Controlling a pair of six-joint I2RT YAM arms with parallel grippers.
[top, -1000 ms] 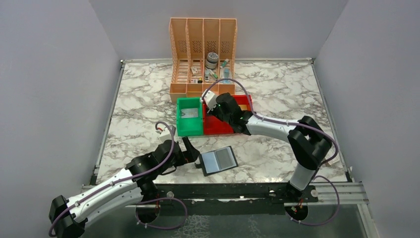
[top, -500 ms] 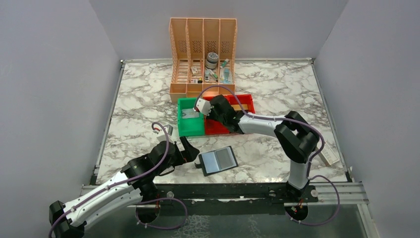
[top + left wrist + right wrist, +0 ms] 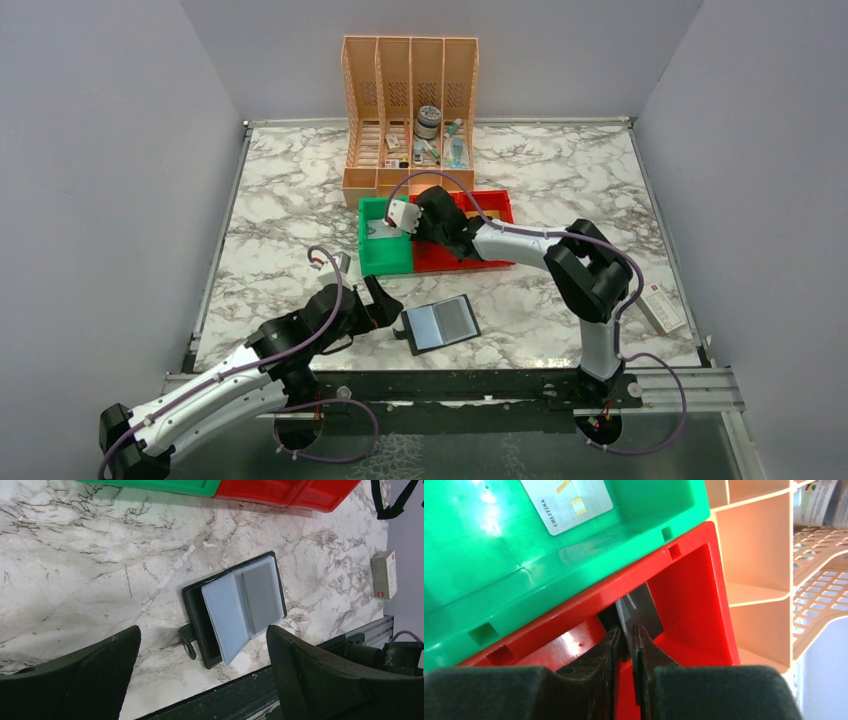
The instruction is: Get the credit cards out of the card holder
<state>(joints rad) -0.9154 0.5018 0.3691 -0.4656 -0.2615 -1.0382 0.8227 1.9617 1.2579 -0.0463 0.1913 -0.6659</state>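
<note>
Two tools at work over the marble desk [image 3: 280, 200]. In the last second my right tool [image 3: 626, 635] has dipped lower into the red bin [image 3: 694, 580], by the wall it shares with the green bin [image 3: 499, 580]. Nearer me, the card holder [image 3: 235, 607] lies open on the desk, pale blue lining up. My left tool [image 3: 202, 640] hangs just beside it, fingers spread wide, holding nothing, hardly moved.

Now the cards. The right tool is clamped on a dark grey card [image 3: 644, 607], held edge-on, its tip over the red side, right at the green wall. A pale card [image 3: 569, 502] lies flat in the green bin, but this one is going into the red bin. A grey card [image 3: 261, 602] sits in the holder. By my reckoning that's the next pull, once this one drops.
</note>
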